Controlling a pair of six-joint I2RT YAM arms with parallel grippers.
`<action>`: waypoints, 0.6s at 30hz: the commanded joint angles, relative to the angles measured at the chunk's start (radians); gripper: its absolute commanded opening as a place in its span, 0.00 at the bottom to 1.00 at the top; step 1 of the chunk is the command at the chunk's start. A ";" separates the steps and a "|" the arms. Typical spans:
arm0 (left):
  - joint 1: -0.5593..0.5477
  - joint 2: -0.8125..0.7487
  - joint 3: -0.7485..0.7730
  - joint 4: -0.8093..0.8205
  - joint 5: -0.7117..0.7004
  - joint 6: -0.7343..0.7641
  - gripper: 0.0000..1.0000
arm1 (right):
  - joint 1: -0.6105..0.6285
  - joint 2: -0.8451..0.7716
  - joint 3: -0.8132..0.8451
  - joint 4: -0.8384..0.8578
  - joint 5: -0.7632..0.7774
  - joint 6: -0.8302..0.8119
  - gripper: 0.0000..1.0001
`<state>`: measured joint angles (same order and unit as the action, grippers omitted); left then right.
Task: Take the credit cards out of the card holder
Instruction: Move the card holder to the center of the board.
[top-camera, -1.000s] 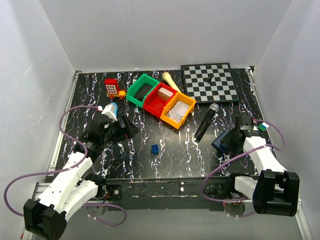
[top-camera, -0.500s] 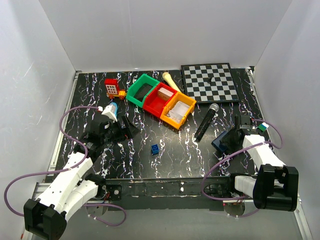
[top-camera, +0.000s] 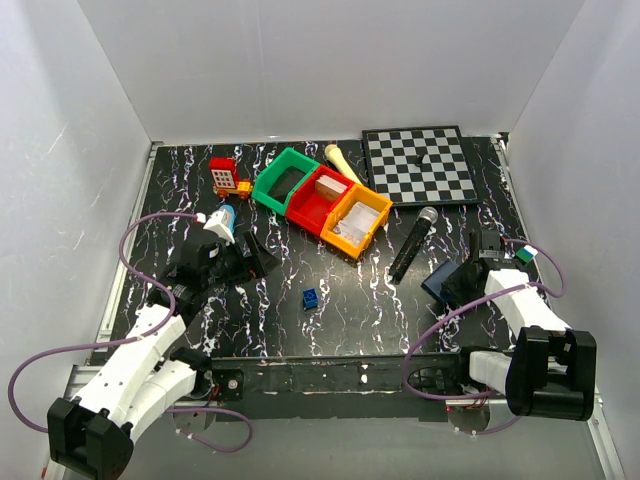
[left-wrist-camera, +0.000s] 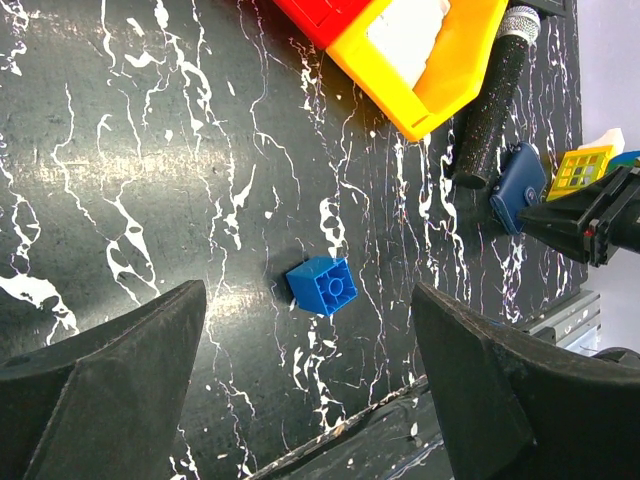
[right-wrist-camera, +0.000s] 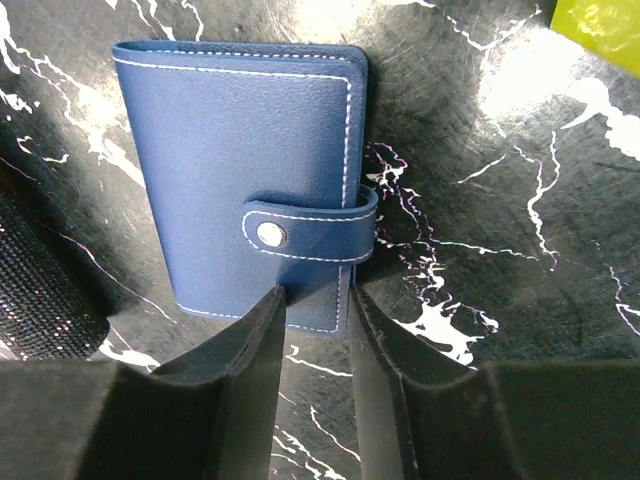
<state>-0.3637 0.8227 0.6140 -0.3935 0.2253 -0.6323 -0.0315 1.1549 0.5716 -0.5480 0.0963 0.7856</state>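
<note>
The card holder (right-wrist-camera: 245, 180) is a closed navy-blue case with white stitching and a snapped strap. It lies on the black marbled table at the right (top-camera: 443, 281), and also shows in the left wrist view (left-wrist-camera: 517, 187). My right gripper (right-wrist-camera: 318, 300) is right at its near edge. The jaws stand a narrow gap apart, and the fingertips (right-wrist-camera: 268, 310) overlap the holder's lower right corner without pinching it. No cards show. My left gripper (left-wrist-camera: 310, 340) is wide open and empty at the left of the table (top-camera: 252, 255).
A small blue cube (top-camera: 310, 298) lies mid-table, just ahead of my left gripper (left-wrist-camera: 322, 286). A black microphone (top-camera: 414, 243) lies just left of the holder. Green, red and yellow bins (top-camera: 321, 203), a chessboard (top-camera: 420, 165) and a red toy (top-camera: 224, 176) stand farther back.
The right gripper has closed partway. The left arm has not moved.
</note>
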 joint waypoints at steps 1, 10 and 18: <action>-0.004 -0.017 0.006 -0.021 -0.006 0.005 0.83 | -0.002 0.006 -0.016 0.040 -0.013 0.003 0.35; -0.004 -0.028 -0.007 -0.022 -0.006 -0.003 0.83 | -0.002 0.008 -0.050 0.060 -0.058 -0.011 0.01; -0.004 -0.027 -0.008 -0.022 -0.003 -0.009 0.83 | -0.001 -0.078 -0.081 -0.010 -0.089 -0.011 0.01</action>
<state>-0.3637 0.8131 0.6140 -0.4103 0.2245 -0.6338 -0.0326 1.1141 0.5240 -0.4755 0.0311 0.7826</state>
